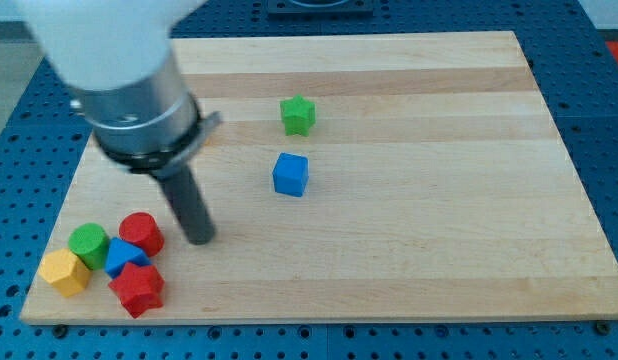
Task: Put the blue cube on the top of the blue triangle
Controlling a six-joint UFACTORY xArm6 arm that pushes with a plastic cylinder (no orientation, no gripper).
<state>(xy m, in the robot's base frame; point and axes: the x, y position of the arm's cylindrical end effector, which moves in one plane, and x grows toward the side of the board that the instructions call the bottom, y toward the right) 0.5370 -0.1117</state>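
The blue cube [290, 174] sits near the middle of the wooden board [419, 220]. The blue triangle [122, 256] lies at the view's bottom left, wedged in a cluster between a red cylinder [141, 232], a green cylinder [88, 242], a yellow block [65, 272] and a red star-shaped block [137, 289]. My tip [200, 238] rests on the board just to the right of the red cylinder, well to the left of and below the blue cube. It touches no block that I can see.
A green star-shaped block [298, 115] stands above the blue cube, toward the view's top. The arm's grey and white body [119, 70] covers the board's top left corner. A blue perforated table surrounds the board.
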